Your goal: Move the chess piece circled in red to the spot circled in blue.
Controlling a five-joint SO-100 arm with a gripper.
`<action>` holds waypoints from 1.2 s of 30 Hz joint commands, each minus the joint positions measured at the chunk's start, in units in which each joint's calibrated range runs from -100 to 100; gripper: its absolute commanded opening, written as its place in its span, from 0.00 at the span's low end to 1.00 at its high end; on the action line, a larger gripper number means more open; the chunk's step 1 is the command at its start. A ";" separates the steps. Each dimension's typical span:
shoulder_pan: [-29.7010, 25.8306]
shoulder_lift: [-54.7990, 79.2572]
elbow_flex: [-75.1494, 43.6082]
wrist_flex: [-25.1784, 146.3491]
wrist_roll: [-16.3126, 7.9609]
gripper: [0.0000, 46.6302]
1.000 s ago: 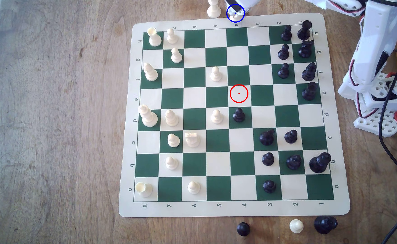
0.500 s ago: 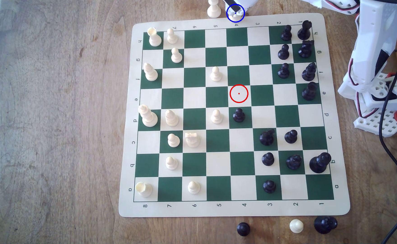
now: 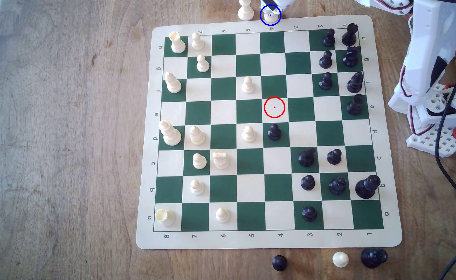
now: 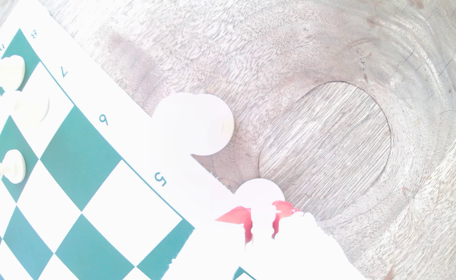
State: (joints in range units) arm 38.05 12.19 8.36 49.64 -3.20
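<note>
Since the earlier frame, your tool (image 3: 273, 7) has shifted a little, so more of the cream knight (image 3: 270, 17) shows. It sits inside the blue ring (image 3: 261, 18) near the surface's far edge. Tool's grip: cannot tell. Only letting go and backing away looks left.

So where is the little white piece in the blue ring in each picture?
Exterior view: the cream piece stands inside the blue ring, on the wood just past the board's edge by the printed 4.
Wrist view: the cream piece is on the wood just off the board, between the fingers.
Shared landmark: the taller cream piece standing next to it off the board.
</note>
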 commanded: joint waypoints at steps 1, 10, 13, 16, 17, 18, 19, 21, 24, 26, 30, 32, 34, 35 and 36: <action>-0.24 -1.24 -3.37 -0.58 0.29 0.04; -0.70 -1.24 -2.10 -0.91 0.15 0.04; -0.78 -1.24 -2.01 -0.91 0.20 0.04; -0.70 -1.24 -1.92 -0.91 0.29 0.05; -0.63 -1.24 -1.83 -0.91 0.34 0.12; -0.55 -1.24 -1.65 -0.91 0.34 0.18; -0.55 -1.24 -1.38 -0.91 0.54 0.22; -0.47 -1.33 -1.02 -0.91 0.63 0.27; -0.47 -1.66 -0.83 -0.99 0.63 0.30; -0.47 -1.83 -0.74 -1.07 0.63 0.31; -0.24 -2.51 -0.20 -1.07 0.83 0.33; -0.08 -2.85 0.25 -1.07 0.93 0.33; 0.16 -3.45 0.89 -1.07 1.12 0.33; 0.16 -3.70 1.16 -1.07 1.17 0.33; 0.23 -3.96 1.52 -1.07 1.27 0.33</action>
State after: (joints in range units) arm 37.46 12.19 9.90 49.64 -2.32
